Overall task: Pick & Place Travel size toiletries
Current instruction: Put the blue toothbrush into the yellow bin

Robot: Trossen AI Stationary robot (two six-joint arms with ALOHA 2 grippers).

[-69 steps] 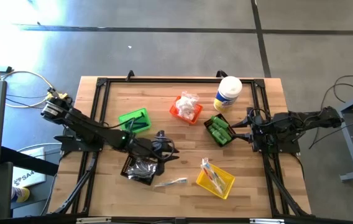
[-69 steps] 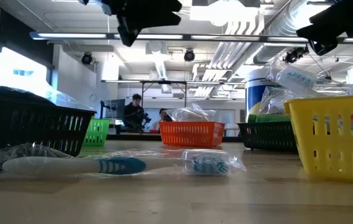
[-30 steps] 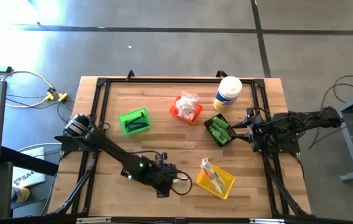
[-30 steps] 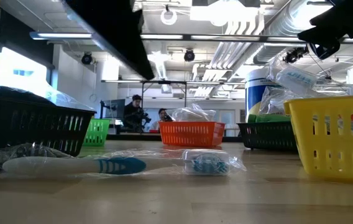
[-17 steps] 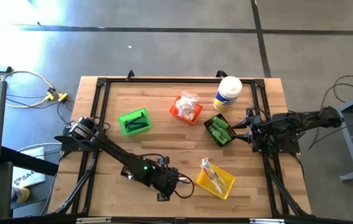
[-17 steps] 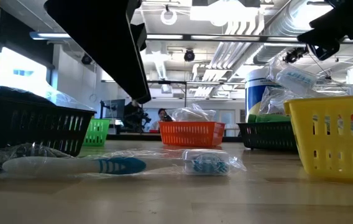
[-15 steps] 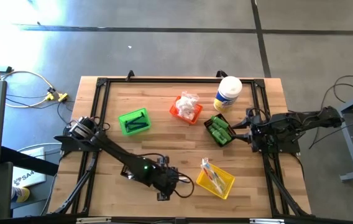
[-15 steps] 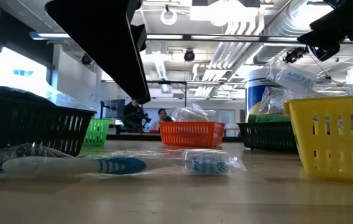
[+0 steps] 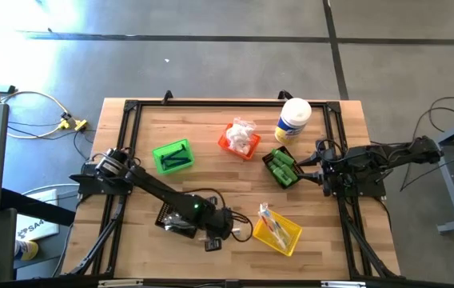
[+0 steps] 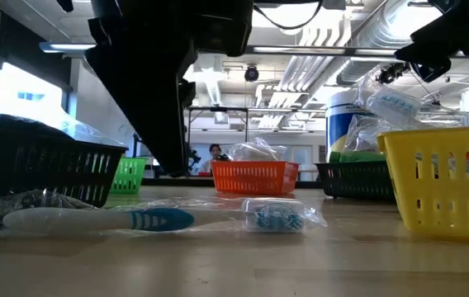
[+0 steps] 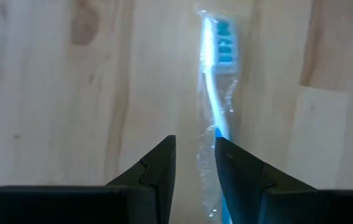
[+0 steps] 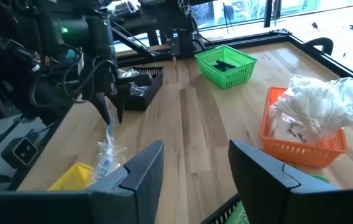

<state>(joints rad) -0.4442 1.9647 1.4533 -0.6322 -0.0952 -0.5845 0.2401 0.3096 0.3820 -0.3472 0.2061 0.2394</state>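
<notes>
A clear-wrapped toothbrush (image 11: 216, 81), white with a blue head, lies flat on the wood near the table's front edge, also seen in the low view (image 10: 135, 219). My left gripper (image 11: 195, 146) hangs just above its handle end, pointing steeply down, open by a narrow gap and touching nothing. In the high view the left gripper (image 9: 213, 237) covers the toothbrush. At the table's right side, my right gripper (image 12: 195, 155) waits open with nothing between its fingers. More toiletries fill the bins.
Close to the left of the left gripper stands a black bin (image 9: 177, 218), and a yellow bin (image 9: 277, 230) stands to its right. Farther back are a green bin (image 9: 173, 155), an orange bin (image 9: 239, 141) with white packets, a dark bin (image 9: 281, 168) with green items, and a white canister (image 9: 293, 120).
My left gripper has sunk toward the toothbrush, gone a little toward the table's front edge, and rolled at the wrist. The arm has swung off the black bin, which shows again. The toothbrush has stayed where it was.
</notes>
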